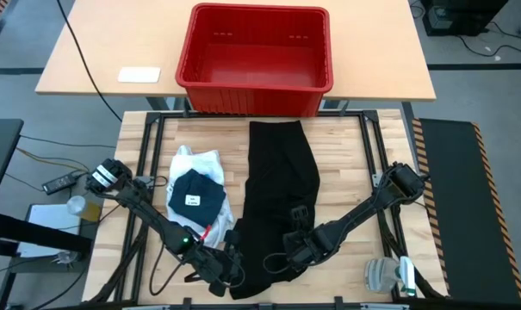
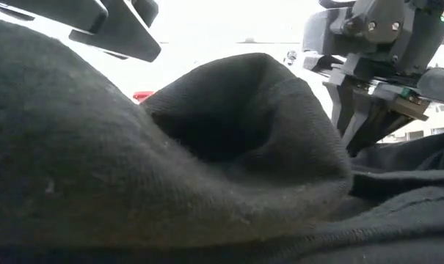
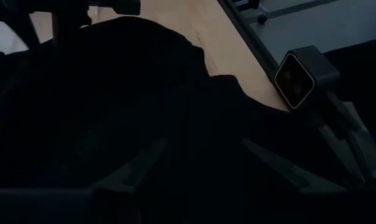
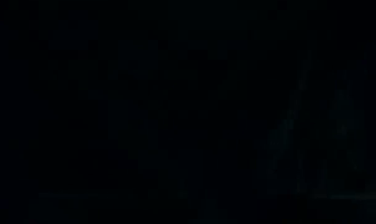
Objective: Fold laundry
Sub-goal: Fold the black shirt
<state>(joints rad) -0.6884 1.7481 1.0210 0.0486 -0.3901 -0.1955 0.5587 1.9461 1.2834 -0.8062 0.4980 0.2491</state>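
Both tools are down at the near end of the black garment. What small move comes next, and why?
Probably let the right tool finish pinching the near hem of the black garment before any lift. The left tool sits open at the same edge, and the garment lies stretched long toward the red crate, not yet folded.

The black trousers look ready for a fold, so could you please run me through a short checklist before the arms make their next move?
1. Large black garment lies flat along the table: ok, though its near end is bunched in the low view.
2. Left gripper at the garment's near edge: ok. Its fingers stand apart over the cloth, not gripping.
3. Right gripper has cloth: cannot tell; its wrist view is dark.
4. White shirt and the small dark piece on it lie clear of the fold path: ok, beside the garment.
5. Red crate out of the way: ok, on the far table.
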